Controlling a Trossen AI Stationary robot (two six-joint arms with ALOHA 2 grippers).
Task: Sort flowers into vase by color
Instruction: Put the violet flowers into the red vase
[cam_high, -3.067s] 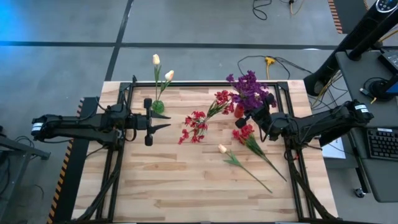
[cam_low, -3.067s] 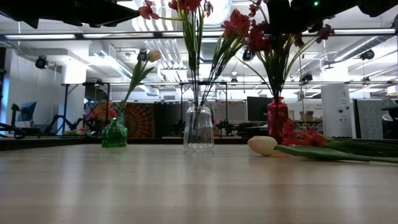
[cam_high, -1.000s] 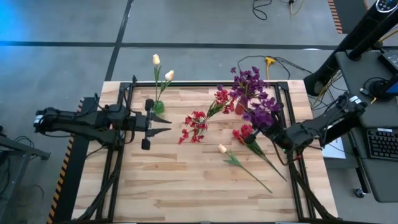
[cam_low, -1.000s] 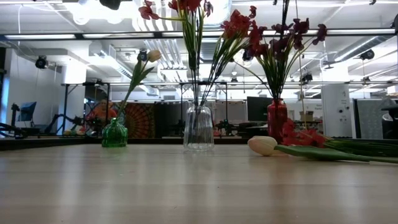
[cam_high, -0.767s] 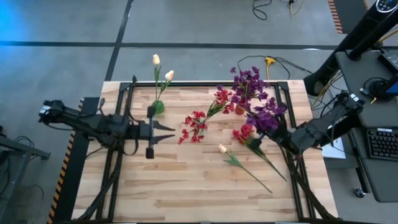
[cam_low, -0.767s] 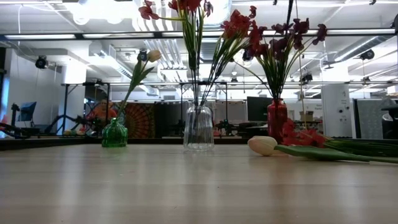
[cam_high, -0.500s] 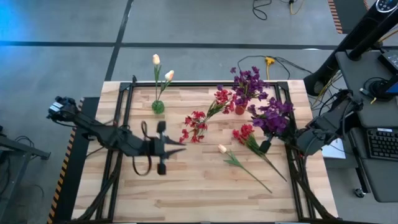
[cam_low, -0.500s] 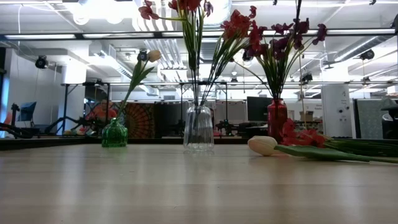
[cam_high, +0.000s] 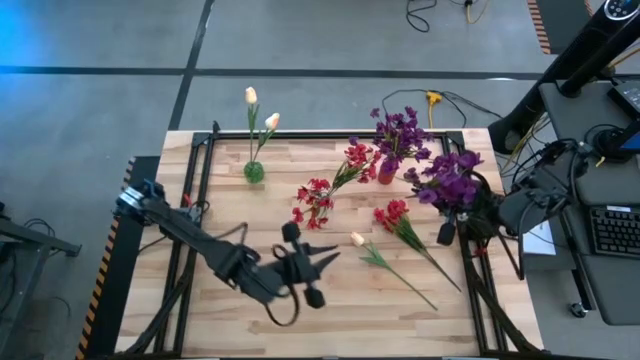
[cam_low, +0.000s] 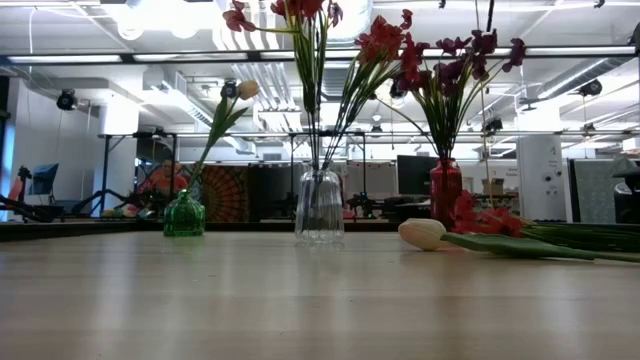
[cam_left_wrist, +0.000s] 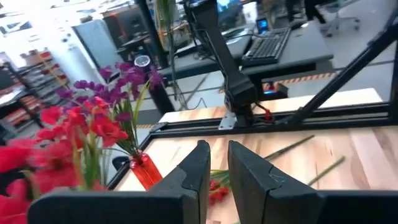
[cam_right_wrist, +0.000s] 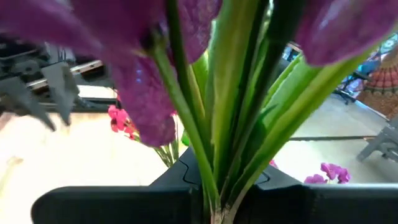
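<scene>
Purple flowers (cam_high: 448, 178) hang at the counter's (cam_high: 300, 320) three o'clock edge, stems clamped in your right gripper (cam_high: 447, 232); carry them to the red vase (cam_high: 386, 176). Your left gripper (cam_high: 322, 262), fingers together and empty, hovers near six o'clock, facing the loose tulip (cam_high: 358, 239).

Grey concrete floor (cam_high: 300, 95) with dark seam lines, loose cables (cam_high: 440, 100) behind the wooden desk (cam_high: 300, 320). Side workstation with keyboard (cam_high: 612, 232). Open lab, exposed ceiling ducts (cam_low: 270, 80), strip lights (cam_low: 90, 59), patterned hanging (cam_low: 212, 190).
</scene>
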